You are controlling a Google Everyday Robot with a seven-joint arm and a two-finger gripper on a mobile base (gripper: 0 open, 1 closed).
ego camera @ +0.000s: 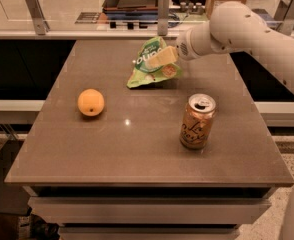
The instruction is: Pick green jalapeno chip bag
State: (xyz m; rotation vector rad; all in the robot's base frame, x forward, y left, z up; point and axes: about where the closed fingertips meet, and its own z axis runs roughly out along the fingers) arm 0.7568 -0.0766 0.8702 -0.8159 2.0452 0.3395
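Gripper [156, 59] is lying across the crinkly green bag [145, 75], open, not gripping it, a shiny cylindrical "La" can [197, 122] standing below-right of it.

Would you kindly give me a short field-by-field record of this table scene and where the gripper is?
surface: grey-brown table top
target: crinkly light-green jalapeno chip bag, far centre, propped up at a tilt
gripper: two-finger gripper, reaching in from the right, in front of the bag's upper part
fruit: round orange fruit, left side, apart from the bag
can: copper-coloured drinks can, upright, near right
arm: white robot arm, over the far right of the table
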